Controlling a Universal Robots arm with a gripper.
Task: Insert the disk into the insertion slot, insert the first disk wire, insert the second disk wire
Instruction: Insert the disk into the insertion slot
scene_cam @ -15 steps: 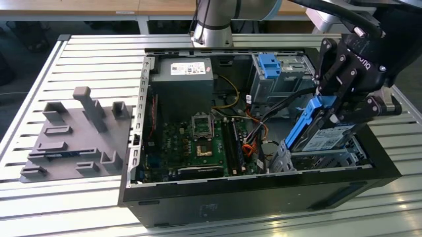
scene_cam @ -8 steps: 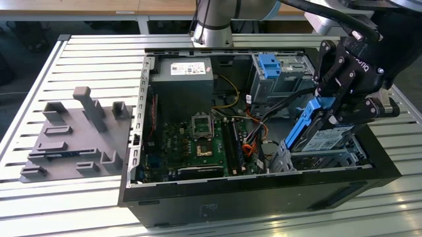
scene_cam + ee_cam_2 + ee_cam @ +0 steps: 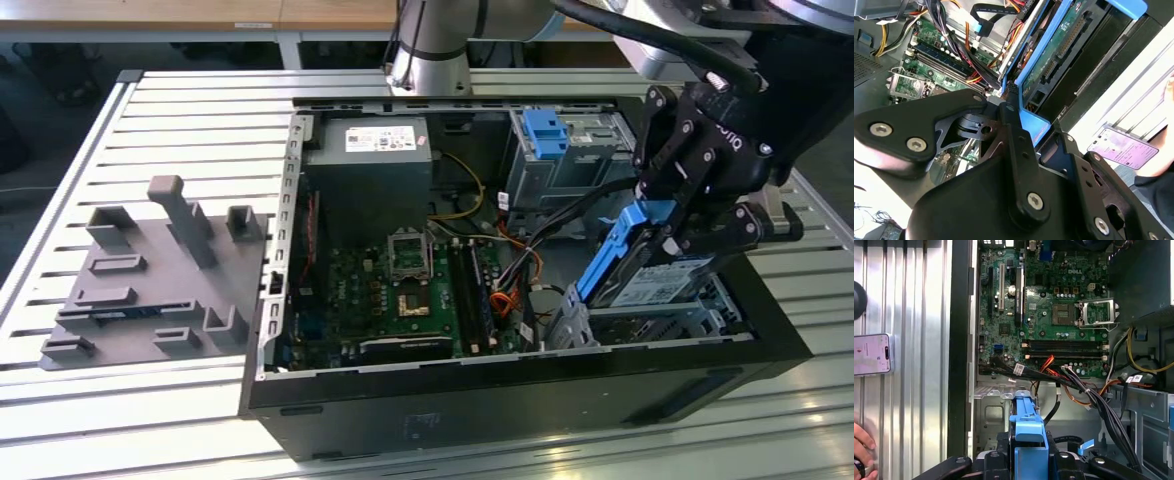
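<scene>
disk (image 3: pixel 663 278): flat grey rectangular hard drive in a bright blue plastic carrier, upright, hanging from the black hand (image 3: pixel 678 232)
hand: clamped on the carrier's edge
insertion slot (image 3: pixel 657 322): low perforated grey metal cage, just beneath the hand
step: disk insertion, not yet seated; it probably calls for lowering the disk into the bay

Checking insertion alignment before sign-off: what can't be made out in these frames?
Exterior view: the gripper covers the upper part of the disk; whether its lower edge has entered the insertion slot cannot be told, the cage wall hides it.
First wrist view: the disk stands edge-on, label out of sight.
First wrist view: which strands of the cable bundle are the disk wires cannot be told.
</scene>
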